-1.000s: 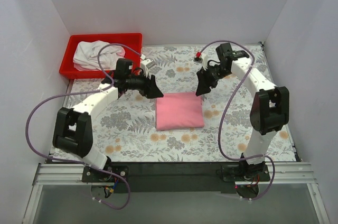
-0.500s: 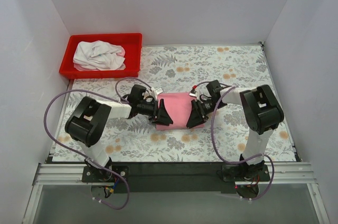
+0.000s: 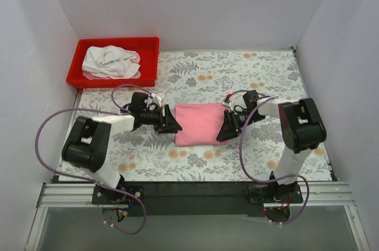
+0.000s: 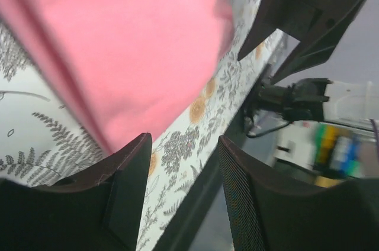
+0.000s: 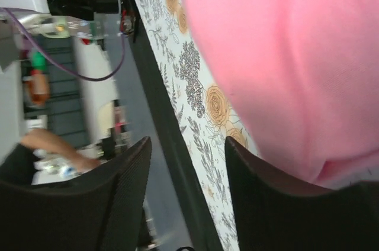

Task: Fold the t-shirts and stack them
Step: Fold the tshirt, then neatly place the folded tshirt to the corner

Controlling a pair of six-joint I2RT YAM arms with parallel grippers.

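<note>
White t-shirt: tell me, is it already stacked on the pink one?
No, the white t-shirt lies crumpled in the red bin, apart from the folded pink t-shirt.

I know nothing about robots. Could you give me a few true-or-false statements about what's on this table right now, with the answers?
1. The pink t-shirt lies folded on the flowered table. True.
2. The white t-shirt is stacked on the pink one. False: it sits crumpled in the red bin.
3. The left claw is at the pink shirt's left edge and the right claw is at its right edge. True.
4. The right claw is clamped shut on the pink cloth. False: its wrist view shows the fingers apart with no cloth between them.
5. The red bin stands at the table's near right corner. False: it is at the far left corner.
</note>
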